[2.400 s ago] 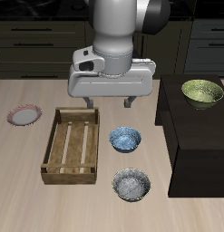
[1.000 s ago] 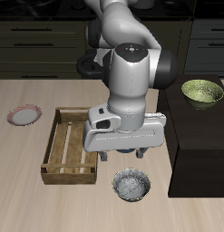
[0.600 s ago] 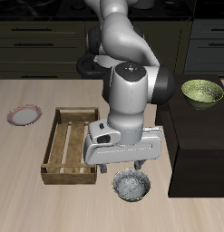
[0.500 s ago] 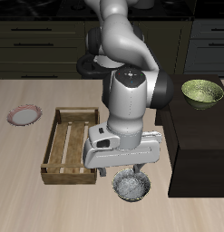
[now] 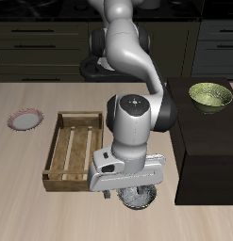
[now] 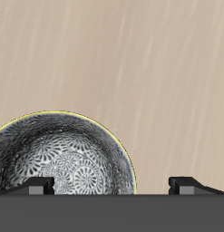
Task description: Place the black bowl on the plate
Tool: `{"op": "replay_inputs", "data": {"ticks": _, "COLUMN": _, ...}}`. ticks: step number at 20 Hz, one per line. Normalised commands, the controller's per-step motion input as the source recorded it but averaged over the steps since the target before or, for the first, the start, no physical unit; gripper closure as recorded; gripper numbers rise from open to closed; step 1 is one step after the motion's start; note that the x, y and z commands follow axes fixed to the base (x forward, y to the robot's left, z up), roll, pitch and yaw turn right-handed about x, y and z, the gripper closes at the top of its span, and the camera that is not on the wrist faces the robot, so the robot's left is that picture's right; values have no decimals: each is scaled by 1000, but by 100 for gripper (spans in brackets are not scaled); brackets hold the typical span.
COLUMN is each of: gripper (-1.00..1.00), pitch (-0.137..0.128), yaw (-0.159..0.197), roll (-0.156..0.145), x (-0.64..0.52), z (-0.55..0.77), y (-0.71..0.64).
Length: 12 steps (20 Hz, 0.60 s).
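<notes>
In the exterior view the gripper (image 5: 130,194) hangs low over the black bowl (image 5: 139,198) at lower centre, near the table's front edge. Its fingers (image 6: 190,184) stand spread, holding nothing. The plate (image 5: 24,120) lies at mid-left, left of the wooden crate (image 5: 74,151).

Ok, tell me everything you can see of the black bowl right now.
The black bowl sits upright on the table near its front edge, right under the gripper. Its inside is grey-white with a lacy speckled pattern and a thin pale rim. From the front, the arm hides only its back part. The finger tips stand apart; no contact shows.
</notes>
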Motion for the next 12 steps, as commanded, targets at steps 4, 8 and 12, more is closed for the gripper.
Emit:
{"op": "replay_inputs", "data": {"ticks": 4, "gripper": -100, "pitch": 27, "yaw": 9, "roll": 30, "x": -18, "z": -315, "y": 99}}
{"op": "replay_inputs", "data": {"ticks": 8, "gripper": 100, "pitch": 12, "yaw": -34, "roll": 16, "x": -44, "z": -180, "y": 52}}
{"op": "replay_inputs", "data": {"ticks": 12, "gripper": 100, "pitch": -9, "yaw": -34, "roll": 2, "x": -19, "z": -8, "y": -26}}
